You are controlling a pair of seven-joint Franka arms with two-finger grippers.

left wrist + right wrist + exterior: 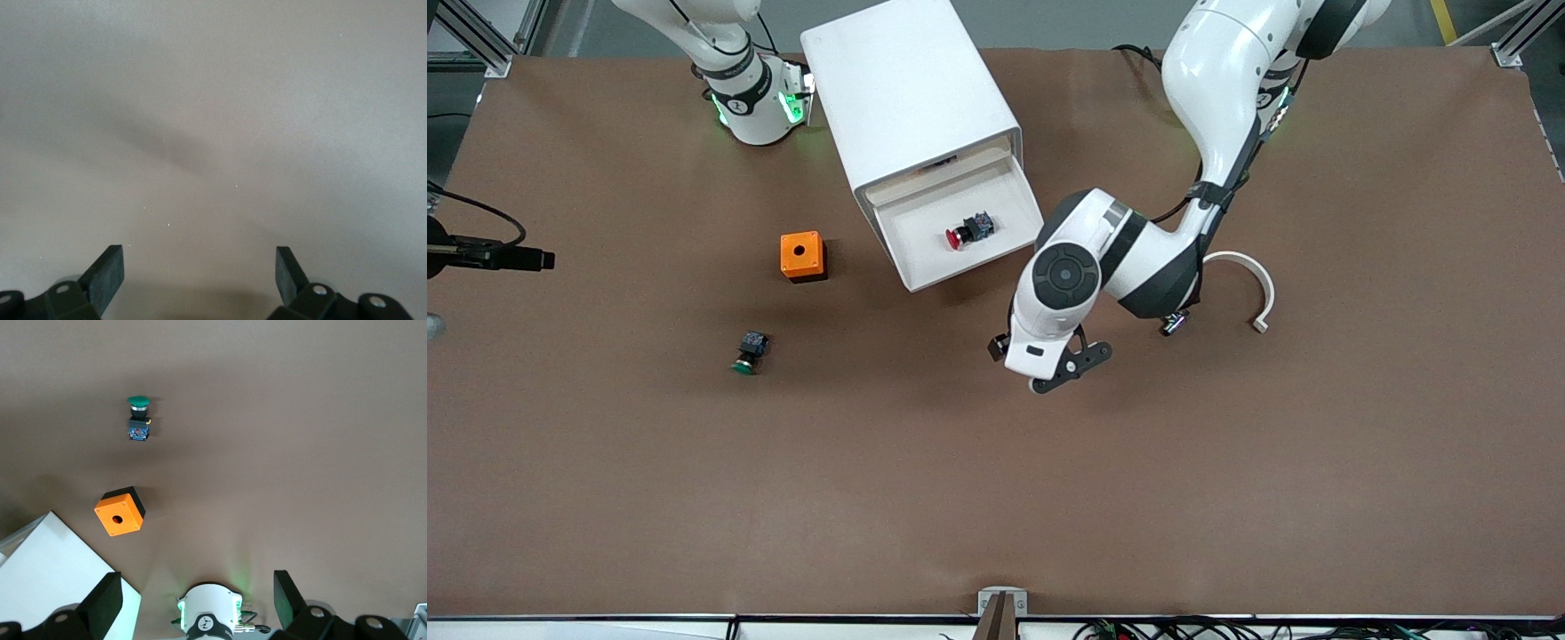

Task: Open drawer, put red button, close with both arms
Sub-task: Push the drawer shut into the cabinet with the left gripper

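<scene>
- The white cabinet (911,98) stands on the brown table (996,498), its drawer (960,227) pulled open toward the front camera.
- The left gripper (1049,364) hangs over bare table just nearer the front camera than the drawer, fingers (107,273) spread wide and empty.
- The right gripper (193,600) is raised high above its own arm's base, well away from the cabinet, waiting, with fingers wide apart and holding nothing.
- The orange box (802,256) sits beside the drawer, toward the right arm's end.
- The red button (969,231) lies on its side inside the drawer.
- The green button (749,351) lies nearer the front camera than the orange box.
</scene>
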